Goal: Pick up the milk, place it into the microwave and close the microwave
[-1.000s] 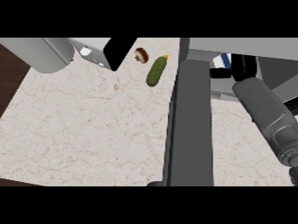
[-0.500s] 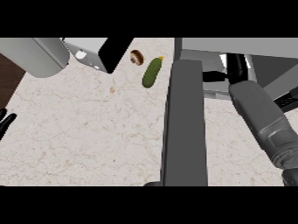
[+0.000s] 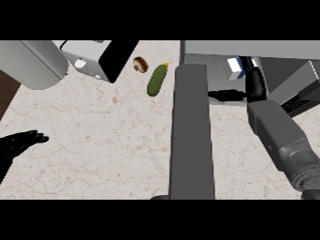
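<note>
Just past the right hand (image 3: 254,86), inside the microwave (image 3: 259,51), sat the milk (image 3: 237,68), standing upright; fingers beside it, I think. Left hand (image 3: 13,145) rested open, well apart across the table (image 3: 86,131).

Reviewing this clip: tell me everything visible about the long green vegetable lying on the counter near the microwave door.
The long green cucumber-like vegetable lies flat on the pale speckled stone counter, tilted slightly off upright in the head view. Its skin is smooth mid-green, with a small yellowish tip at its upper end. It sits just left of the grey open microwave door and right of a small round brown item, apart from both as far as shows. Neither robot hand touches it.
</note>
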Motion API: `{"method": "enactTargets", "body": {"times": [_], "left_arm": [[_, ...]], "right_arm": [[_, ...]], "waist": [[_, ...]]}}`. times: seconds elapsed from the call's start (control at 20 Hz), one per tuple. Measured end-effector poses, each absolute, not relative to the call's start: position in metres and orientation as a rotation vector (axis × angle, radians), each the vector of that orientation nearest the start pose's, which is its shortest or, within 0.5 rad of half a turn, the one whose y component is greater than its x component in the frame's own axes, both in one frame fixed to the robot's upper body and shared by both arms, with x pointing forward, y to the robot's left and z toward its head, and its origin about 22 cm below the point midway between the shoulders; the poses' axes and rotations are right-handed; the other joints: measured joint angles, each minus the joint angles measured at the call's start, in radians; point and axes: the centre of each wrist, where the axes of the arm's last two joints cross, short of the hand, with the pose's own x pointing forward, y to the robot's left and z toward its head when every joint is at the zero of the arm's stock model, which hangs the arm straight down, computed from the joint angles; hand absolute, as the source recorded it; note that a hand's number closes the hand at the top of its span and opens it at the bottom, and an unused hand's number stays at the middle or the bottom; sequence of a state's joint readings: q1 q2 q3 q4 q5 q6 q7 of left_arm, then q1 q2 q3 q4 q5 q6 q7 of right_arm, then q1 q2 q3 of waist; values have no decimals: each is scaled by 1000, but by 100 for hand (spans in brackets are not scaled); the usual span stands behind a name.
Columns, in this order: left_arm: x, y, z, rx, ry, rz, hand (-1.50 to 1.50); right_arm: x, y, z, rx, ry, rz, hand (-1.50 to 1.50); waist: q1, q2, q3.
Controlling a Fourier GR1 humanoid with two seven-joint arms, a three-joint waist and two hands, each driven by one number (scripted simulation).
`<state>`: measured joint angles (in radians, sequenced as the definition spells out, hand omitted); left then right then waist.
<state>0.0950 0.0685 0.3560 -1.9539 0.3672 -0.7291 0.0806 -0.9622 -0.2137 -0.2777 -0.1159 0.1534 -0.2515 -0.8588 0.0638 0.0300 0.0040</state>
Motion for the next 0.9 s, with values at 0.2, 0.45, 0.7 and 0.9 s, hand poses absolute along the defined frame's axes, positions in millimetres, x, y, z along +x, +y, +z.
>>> {"method": "enactTargets", "body": {"times": [0.2, 0.45, 0.7, 0.9], "left_arm": [[195, 312, 81, -411, -1865, -318, 150], [200, 294, 81, -448, -1825, -334, 150], [195, 271, 81, -484, -1791, -350, 150], [205, 256, 78, -505, -1765, -394, 150]], "right_arm": [[397, -242, -35, -205, -1890, 183, -150], [378, -247, -60, -69, -1869, 133, -150], [352, -251, -87, -21, -1846, 116, -150], [328, -256, -108, -11, -1836, 130, -150]], "waist": [[-16, -8, -1], [-38, -19, -2], [-54, -27, -3], [-72, -33, -4]]}}
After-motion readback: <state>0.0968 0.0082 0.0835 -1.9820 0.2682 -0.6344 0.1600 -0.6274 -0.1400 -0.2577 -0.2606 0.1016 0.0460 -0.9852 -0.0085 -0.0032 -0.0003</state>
